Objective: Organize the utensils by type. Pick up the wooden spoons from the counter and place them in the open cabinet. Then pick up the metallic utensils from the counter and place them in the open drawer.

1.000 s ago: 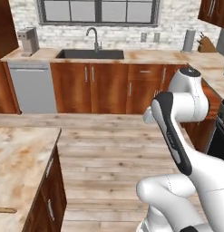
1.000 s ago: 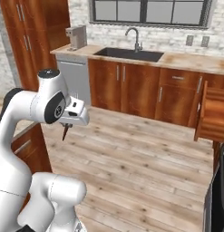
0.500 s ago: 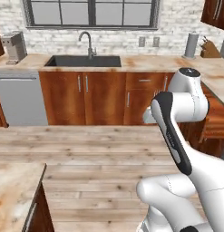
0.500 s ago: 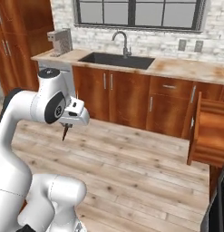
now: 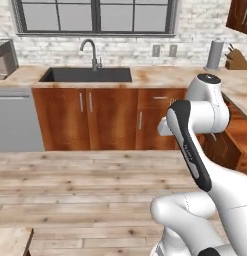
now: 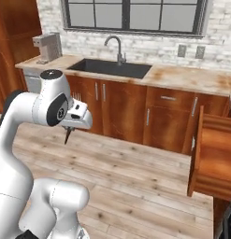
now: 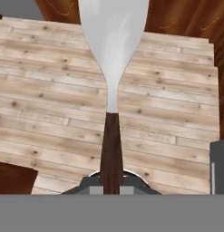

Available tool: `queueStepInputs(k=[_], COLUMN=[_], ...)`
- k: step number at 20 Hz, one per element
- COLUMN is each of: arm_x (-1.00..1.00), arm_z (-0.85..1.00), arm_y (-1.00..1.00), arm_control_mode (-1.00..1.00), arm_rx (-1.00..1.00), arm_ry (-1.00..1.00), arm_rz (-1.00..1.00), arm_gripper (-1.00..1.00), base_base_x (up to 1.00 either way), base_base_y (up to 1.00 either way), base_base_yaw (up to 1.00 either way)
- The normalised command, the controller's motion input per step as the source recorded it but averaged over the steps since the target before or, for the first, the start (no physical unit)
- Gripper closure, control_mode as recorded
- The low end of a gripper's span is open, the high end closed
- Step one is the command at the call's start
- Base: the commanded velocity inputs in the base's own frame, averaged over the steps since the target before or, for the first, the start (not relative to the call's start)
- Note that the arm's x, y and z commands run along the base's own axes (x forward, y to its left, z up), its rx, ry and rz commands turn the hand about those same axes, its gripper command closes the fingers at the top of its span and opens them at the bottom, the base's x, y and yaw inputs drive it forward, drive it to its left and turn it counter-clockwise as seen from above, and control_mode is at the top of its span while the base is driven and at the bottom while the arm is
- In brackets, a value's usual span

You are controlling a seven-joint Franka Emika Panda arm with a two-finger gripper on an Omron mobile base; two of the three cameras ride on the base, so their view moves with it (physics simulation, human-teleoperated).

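Left base view: the white arm rises at the right, folded at the elbow, in front of the sink run of cabinets. The beige marbled surface (image 5: pixel 160 76) runs along the back wall with the sink (image 5: pixel 87 75) set in it; no utensils can be made out on the stretch that shows here except the knives in a block at the far right.

Right base view: the hand (image 6: pixel 68 137) hangs over the plank floor, well short of the cabinets, with a thin dark sliver pointing down from it. At the right, the drawer (image 6: pixel 215 158) stands pulled out, reddish-brown; its inside is visible from this angle and looks empty.

Hand view: the fingers are pressed together on the dark handle of the fork (image 7: pixel 112 90), whose silver head widens away from the camera over the wooden floor (image 7: pixel 177 127). The tines run past the top edge.

Judged from this, the work is in its second part: a metallic utensil is held and being carried, and setting it in the open drawer is not yet done. Whether the wooden spoons are in the cabinet, or where the teaspoon lies, cannot be told.
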Motion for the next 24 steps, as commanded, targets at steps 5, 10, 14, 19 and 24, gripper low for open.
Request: queueStepInputs(k=[5,10,14,19,24], arm_x=[0.0,0.0,0.0,0.0,0.0], arm_z=[0.0,0.0,0.0,0.0,0.0], arm_y=[0.0,0.0,0.0,0.0,0.0], arm_control_mode=[1.0,1.0,1.0,1.0,1.0], arm_rx=[0.0,0.0,0.0,0.0,0.0], arm_ry=[0.0,0.0,0.0,0.0,0.0], arm_rz=[0.0,0.0,0.0,0.0,0.0], arm_gripper=[1.0,1.0,1.0,1.0,1.0], base_base_x=[0.54,0.39,0.29,0.2,0.06], base_base_y=[-0.26,-0.39,-0.43,-0.42,-0.48], base_base_yaw=[-0.02,0.0,-0.01,-0.05,0.0])
